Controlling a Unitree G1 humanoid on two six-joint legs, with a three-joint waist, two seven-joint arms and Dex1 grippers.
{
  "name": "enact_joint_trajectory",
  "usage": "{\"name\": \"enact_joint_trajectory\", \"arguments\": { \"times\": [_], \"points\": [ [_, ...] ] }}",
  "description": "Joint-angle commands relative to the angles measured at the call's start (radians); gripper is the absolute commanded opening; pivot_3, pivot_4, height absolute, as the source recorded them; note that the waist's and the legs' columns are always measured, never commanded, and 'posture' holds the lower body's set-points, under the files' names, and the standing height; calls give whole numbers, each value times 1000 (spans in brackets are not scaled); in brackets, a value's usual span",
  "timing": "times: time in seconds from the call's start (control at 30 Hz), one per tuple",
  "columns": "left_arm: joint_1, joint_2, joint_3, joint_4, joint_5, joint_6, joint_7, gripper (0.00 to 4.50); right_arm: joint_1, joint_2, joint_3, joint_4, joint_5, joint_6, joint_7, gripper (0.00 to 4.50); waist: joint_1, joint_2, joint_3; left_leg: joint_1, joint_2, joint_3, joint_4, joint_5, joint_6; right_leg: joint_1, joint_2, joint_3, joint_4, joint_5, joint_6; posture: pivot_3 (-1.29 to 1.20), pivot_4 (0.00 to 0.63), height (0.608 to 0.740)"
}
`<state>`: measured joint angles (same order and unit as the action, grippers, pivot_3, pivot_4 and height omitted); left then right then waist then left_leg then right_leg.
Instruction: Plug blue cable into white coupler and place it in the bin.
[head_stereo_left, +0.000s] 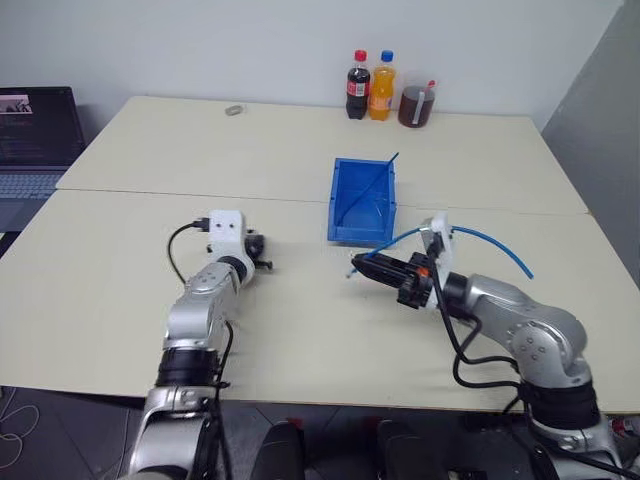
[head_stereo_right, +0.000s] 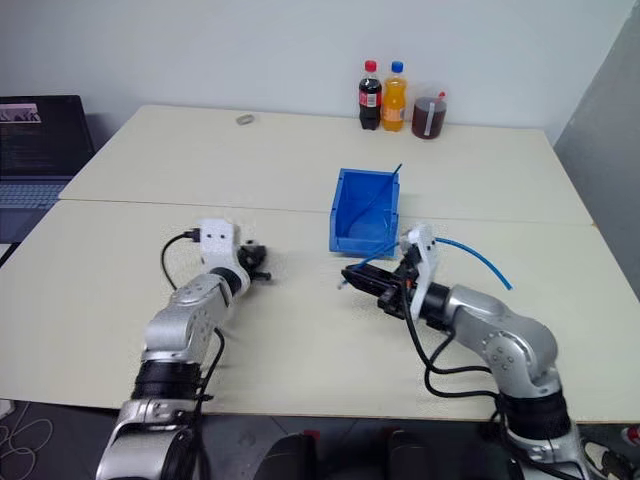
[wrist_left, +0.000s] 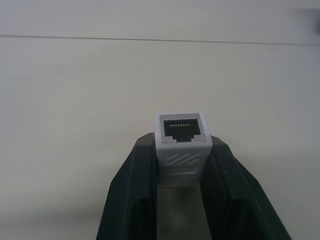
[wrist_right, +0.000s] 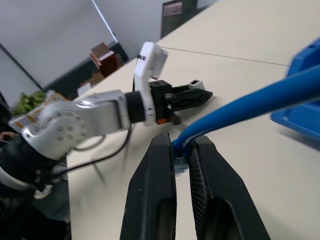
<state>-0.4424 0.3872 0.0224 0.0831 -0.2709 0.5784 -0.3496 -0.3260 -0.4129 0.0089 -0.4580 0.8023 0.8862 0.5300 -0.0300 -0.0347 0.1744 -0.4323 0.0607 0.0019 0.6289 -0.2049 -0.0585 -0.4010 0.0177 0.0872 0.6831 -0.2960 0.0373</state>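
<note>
A pale cream tabletop (head_stereo_left: 300, 330) carries the scene; the left pincer (wrist_left: 182, 165) has its two black fingers (wrist_left: 132, 195) closed narrow around the tiny white boxy plastic coupler (wrist_left: 182, 145), which stands out past the fingertips with its dark socket face turned up toward the wrist camera; seen from the head, this pincer (head_stereo_left: 257, 250) sits above the tabletop, left of centre; the right pincer (wrist_right: 181, 150) is clamped on the thin light-blue cable (wrist_right: 250, 100) close to its small clear plug, which sticks out past the fingertips; the cable (head_stereo_left: 490, 240) then arches back over the right wrist and trails toward the right; the right pincer (head_stereo_left: 368, 266) points left, toward the left one, the two well apart; the blue rectangular open-top plastic bin (head_stereo_left: 362, 200) rests on the tabletop just beyond the right pincer; at the far edge stand a dark cola bottle (head_stereo_left: 358, 86), an orange soda bottle (head_stereo_left: 381, 86) and a jar of dark liquid (head_stereo_left: 417, 104); a laptop (head_stereo_left: 35, 140) sits at far left
</note>
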Motion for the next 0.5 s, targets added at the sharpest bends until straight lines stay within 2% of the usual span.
{"name": "enact_joint_trajectory", "arguments": {
  "times": [0.03, 0.2, 0.27, 0.37, 0.5],
  "points": [
    [20, 97, -134, -164, -74, 21, -314, 815, 48, -52, -36, -100, -1, -20, 10, 89, -1, 0, 0, 0, 0, 0, 0, 0, 0, 0, 0, 0, 0, 0, 0, 0, 150, 740],
    [14, 202, -270, -178, -48, -88, -594, 815, 101, -104, -29, -133, -29, -47, 19, 89, -2, 0, 0, 1, 0, 0, 0, 0, 1, 0, 1, 0, 1, 0, 0, 0, 150, 740],
    [-3, 233, -335, -138, 1, -202, -707, 815, 117, -127, -13, -143, -61, -69, 31, 89, -3, 0, 0, 1, 1, 0, 1, 0, 1, 0, 2, 1, 0, 0, 0, 0, 150, 740],
    [-35, 231, -390, -62, 36, -309, -820, 815, 125, -144, 11, -149, -103, -105, 44, 89, -1, 0, 0, 1, 1, 1, 1, 0, 1, -1, 2, 2, 0, 0, 0, 0, 150, 740],
    [-73, 199, -426, 48, 86, -411, -881, 814, 106, -142, 55, -143, -158, -149, 57, 88, -2, 0, 0, 0, 1, 1, 1, 0, 1, -1, 3, 2, 1, 0, 0, 0, 150, 740]
  ]
}}
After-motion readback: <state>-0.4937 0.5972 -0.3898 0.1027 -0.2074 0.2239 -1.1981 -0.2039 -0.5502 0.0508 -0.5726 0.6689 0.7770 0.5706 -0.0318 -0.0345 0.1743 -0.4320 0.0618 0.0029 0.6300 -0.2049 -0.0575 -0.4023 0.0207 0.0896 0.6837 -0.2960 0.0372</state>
